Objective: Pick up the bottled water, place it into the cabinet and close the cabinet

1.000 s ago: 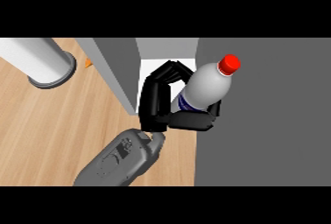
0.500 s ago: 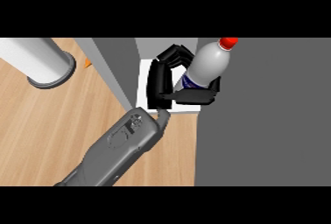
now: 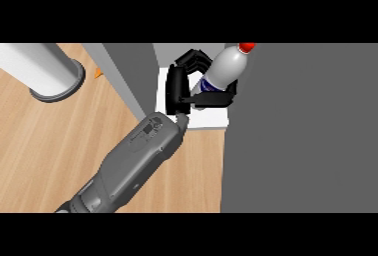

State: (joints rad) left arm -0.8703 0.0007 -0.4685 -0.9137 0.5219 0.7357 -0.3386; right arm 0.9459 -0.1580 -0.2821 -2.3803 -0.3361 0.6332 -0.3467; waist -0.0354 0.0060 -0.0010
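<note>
Cabinet (image 3: 303,130), hand (image 3: 179,90) round bottled water (image 3: 224,70)

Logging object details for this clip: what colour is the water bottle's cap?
Red. The cap tops the bottled water in the head view.

A light wooden floor (image 3: 66,150) with straight grain running diagonally fills the lower left, from about 7 to 10 o'clock. At 10 o'clock a wide white cylinder (image 3: 40,67) stands on a grey ring base, touching the wood. A small orange object (image 3: 98,73) shows just beside it, partly hidden by a grey vertical panel (image 3: 122,75) at 11 o'clock. A large flat dark grey surface (image 3: 303,135) covers the right side, from 1 to 5 o'clock. Light is even, with soft shadows.
</note>
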